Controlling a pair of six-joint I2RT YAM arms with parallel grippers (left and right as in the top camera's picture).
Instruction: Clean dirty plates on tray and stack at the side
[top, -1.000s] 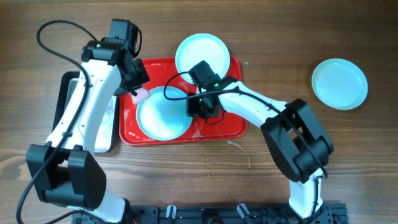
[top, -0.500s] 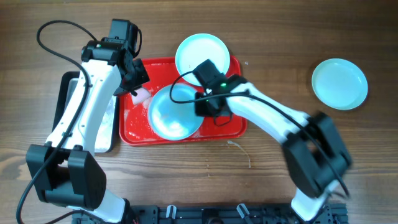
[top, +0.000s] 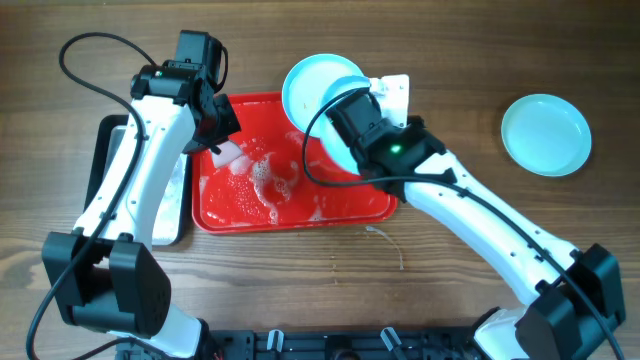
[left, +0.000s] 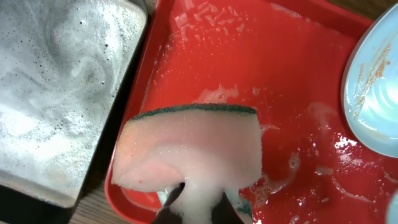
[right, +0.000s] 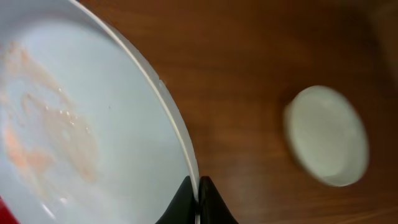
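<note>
The right gripper (right: 198, 194) had its jaws closed to a narrow slit on the rim of one plate (right: 81, 124), holding it steeply tilted above the right half of the red tray (top: 215, 215), with faint orange-brown smears showing on the plate's pale face in the right wrist view. From overhead only a crescent of that plate showed beneath the right arm. A second plate (top: 315, 80) lay at the tray's far edge, partly over the rim and partly over the wooden table (top: 450, 60), while a third plate (top: 545, 135) sat alone on the table well off to the right, apart from the tray and both arms. The left gripper (left: 199, 202) hung over the tray's left end, its jaws pinched on a pink sponge (left: 189, 149) with a dark green scouring layer along its top edge; the sponge bulged out wide above the jaws, and whether it touched the tray floor could not be told. White foam (top: 265, 175) lay in patches and smears across the wet tray floor. Just beside the tray's left side stood a black-rimmed metal tray (top: 105, 150), filled with grey, bubbly water (left: 56, 81).
</note>
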